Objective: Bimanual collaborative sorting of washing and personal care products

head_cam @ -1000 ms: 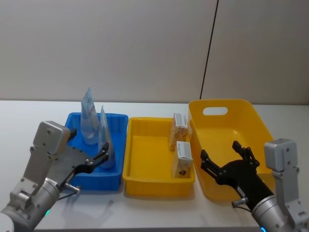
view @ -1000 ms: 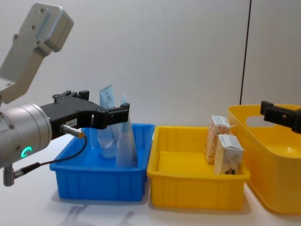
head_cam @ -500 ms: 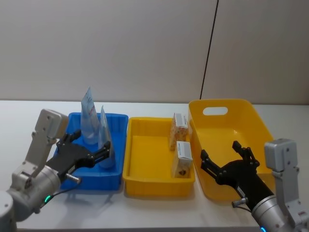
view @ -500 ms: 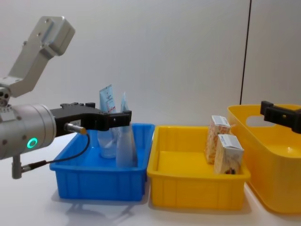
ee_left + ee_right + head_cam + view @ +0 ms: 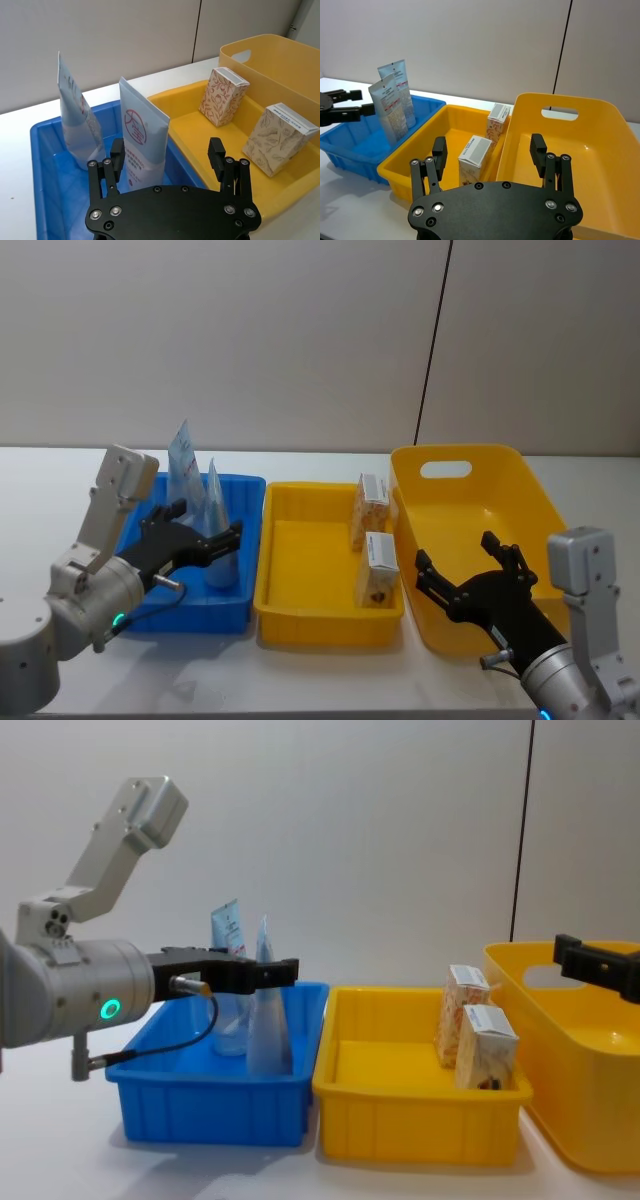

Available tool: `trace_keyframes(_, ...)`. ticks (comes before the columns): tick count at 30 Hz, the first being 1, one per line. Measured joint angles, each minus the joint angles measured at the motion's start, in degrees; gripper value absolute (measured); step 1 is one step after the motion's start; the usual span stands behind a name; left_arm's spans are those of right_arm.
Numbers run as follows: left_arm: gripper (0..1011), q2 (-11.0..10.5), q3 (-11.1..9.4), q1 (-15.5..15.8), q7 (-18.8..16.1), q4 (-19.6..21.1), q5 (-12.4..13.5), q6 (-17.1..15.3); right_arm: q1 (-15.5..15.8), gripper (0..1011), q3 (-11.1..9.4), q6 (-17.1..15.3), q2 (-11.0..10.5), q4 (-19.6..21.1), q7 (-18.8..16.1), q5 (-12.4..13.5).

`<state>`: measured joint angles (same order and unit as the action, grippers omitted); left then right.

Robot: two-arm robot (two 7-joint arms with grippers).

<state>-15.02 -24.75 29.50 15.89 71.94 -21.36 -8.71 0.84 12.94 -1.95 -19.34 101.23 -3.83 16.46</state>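
Left gripper: released — fingers spread over the blue bin, gap in line with the near tube; whether they touch cannot be told.
Right gripper: released, empty, at the near end of the large bin.
Near tube: upright in the blue bin, toward its right wall.
Far tube: upright in the same bin, behind the near tube.
Far carton: upright in the middle bin, by its right wall.
Near carton: same bin, same wall — upright, nearer the robot.
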Motion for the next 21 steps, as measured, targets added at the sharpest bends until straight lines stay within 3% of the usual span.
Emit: trace_keyframes(21,1001,7.1,0.5,7.6,1.5,-15.9,-0.5,3.6,0.0,1003,0.0,0.0,0.0,0.0,0.0,0.0)
